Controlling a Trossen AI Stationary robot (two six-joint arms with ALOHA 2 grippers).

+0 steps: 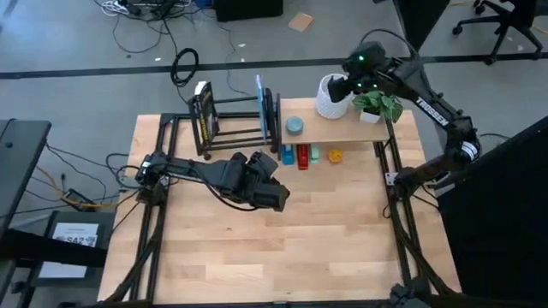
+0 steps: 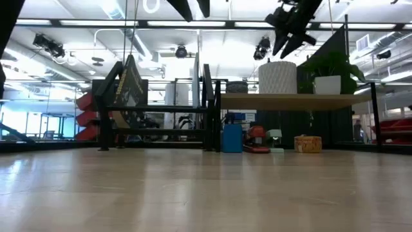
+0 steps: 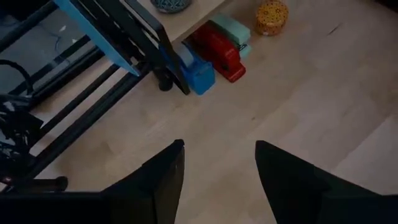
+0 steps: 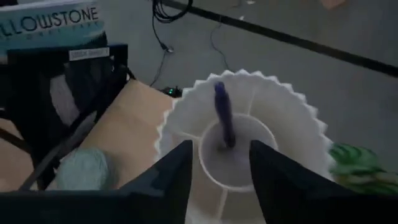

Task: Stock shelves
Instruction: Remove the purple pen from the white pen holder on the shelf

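The black rack (image 1: 235, 120) stands at the table's far left, with a yellow-black book (image 1: 203, 111) and a light blue book (image 1: 259, 98) upright in it. The wooden board shelf (image 1: 342, 130) beside it carries a white ribbed holder (image 1: 330, 98), a potted plant (image 1: 378, 107) and a grey round tin (image 1: 294, 126). A purple pen (image 4: 222, 115) stands in the holder (image 4: 249, 124). My right gripper (image 1: 336, 85) hangs open just above the holder, clear of it in the low view (image 2: 290, 29). My left gripper (image 1: 278, 195) hovers open over the table's middle, nothing between its fingers (image 3: 217, 149).
Under the board's near edge a blue box (image 3: 196, 68), a red item (image 3: 221, 53), a teal item (image 3: 230, 30) and a yellow tin (image 3: 272, 17) stand in a row on the table. Bare wood stretches from there to the near edge (image 1: 282, 265).
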